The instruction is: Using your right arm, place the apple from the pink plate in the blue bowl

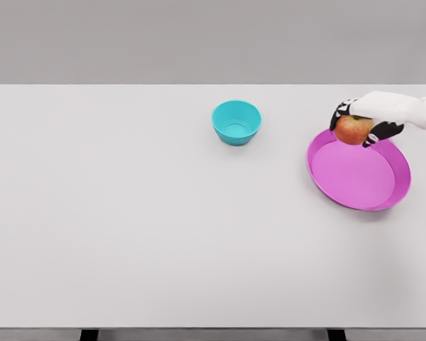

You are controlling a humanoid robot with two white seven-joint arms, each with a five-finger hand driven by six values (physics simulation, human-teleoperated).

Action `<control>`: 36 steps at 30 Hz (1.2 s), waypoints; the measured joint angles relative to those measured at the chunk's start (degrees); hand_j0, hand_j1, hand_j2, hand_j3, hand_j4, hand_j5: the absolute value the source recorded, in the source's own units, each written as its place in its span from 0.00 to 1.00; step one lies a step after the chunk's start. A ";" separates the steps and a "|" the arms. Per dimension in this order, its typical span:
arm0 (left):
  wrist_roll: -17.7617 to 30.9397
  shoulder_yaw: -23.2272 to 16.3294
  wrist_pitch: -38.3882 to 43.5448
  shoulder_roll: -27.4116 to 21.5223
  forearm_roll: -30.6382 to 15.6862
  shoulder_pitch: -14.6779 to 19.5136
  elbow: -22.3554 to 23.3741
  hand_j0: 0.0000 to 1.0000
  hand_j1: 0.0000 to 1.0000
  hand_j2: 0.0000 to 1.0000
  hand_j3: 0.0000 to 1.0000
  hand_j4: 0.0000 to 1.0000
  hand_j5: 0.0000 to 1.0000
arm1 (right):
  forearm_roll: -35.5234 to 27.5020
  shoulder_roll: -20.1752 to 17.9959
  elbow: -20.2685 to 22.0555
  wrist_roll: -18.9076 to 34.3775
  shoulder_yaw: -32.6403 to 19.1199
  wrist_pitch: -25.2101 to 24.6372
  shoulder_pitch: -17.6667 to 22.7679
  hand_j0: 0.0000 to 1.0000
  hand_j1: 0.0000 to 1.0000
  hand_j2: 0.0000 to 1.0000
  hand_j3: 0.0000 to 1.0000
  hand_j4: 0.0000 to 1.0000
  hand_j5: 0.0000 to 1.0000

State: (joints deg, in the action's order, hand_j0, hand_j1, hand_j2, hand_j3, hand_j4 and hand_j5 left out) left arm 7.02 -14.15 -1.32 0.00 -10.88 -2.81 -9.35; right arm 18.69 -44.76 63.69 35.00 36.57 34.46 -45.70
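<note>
Step in hand: I judge that I am at the carry, with the apple (352, 130) taken up and the blue bowl (236, 122) not yet reached.
Right robot hand: my right robot hand (362, 121) comes in from the right edge of the worktop (128, 234), and its dark fingers (378, 133) are clamped around the apple, some on its far side and some on its near side.
Left robot hand: it does not show in the head view.
Apple: it sits in my grasp over the far rim of the pink plate (358, 172). I cannot tell surely if it is lifted free or touches the rim.
How to do it well: I should first raise the apple clear of the plate rim, then move it to the left along the far side of the worktop, keeping the fingers closed evenly, because a round fruit can roll out of a loose grasp.
At the bowl: I should stop with the apple centred above the opening, lower it inside the rim, and only then loosen the fingers. The bowl looks light, so a knock on its wall could push it away.
Pink plate: near the right edge of the worktop; nothing lies on its floor.
Blue bowl: toward the far edge, a little right of the middle, well apart from the plate; it is empty.
</note>
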 measured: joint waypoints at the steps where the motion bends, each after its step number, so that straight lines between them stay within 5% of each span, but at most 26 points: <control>1: 0.00 0.00 0.01 0.00 0.00 0.00 -0.01 1.00 1.00 1.00 1.00 1.00 1.00 | 0.05 0.61 -0.14 0.01 0.01 -0.06 -0.35 0.56 0.56 0.56 0.56 0.56 0.56; 9: 0.00 0.00 0.00 0.00 0.00 0.00 -0.01 1.00 1.00 1.00 1.00 1.00 1.00 | 0.29 4.95 -1.75 0.01 0.03 -0.52 -4.04 0.56 0.56 0.56 0.56 0.56 0.56; 21: 0.00 0.00 0.00 0.00 0.00 0.00 -0.01 1.00 1.00 1.00 1.00 1.00 1.00 | 1.78 12.89 -10.51 0.02 0.16 -0.57 -10.81 0.57 0.57 0.57 0.57 0.57 0.57; 36: 0.00 0.00 0.00 0.00 0.00 0.00 0.00 1.00 1.00 1.00 1.00 1.00 1.00 | 4.66 20.32 -15.97 0.02 0.26 -0.56 -12.31 0.51 0.51 0.51 0.51 0.51 0.51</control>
State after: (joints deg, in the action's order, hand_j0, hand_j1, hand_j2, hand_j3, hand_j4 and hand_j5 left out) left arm 7.02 -14.15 -1.32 0.00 -10.88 -2.81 -9.35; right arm 23.34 -24.44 47.72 35.03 36.83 33.90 -58.01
